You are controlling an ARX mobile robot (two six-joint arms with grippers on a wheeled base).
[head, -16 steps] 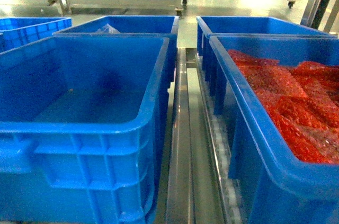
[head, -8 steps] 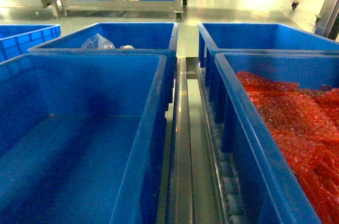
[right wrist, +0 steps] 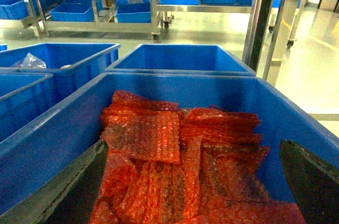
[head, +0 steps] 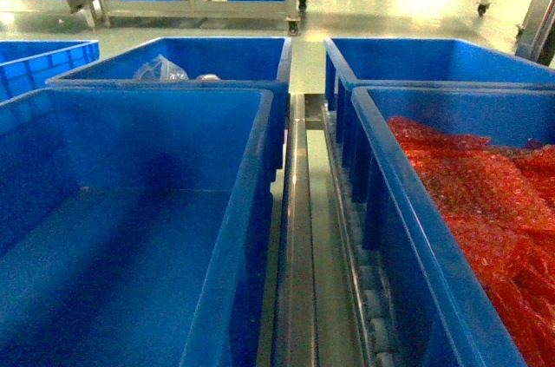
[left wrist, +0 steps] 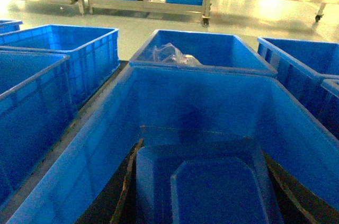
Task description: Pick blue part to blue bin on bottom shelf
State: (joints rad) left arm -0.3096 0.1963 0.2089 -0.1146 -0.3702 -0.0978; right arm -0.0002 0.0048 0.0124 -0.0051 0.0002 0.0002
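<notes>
Blue part sat gripped in left fingers over the bin; a loose hold could drop it crooked (right gripper hung open).

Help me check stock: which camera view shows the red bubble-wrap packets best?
The right wrist view: the red packets fill its centre, seen from above inside their crate. The head view shows them cut off at its right edge. The left wrist view shows none.

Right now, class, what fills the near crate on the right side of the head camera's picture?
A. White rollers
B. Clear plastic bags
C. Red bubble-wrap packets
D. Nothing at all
C: the near right crate holds a heap of red bubble-wrap packets, seen close in the right wrist view too.
</notes>
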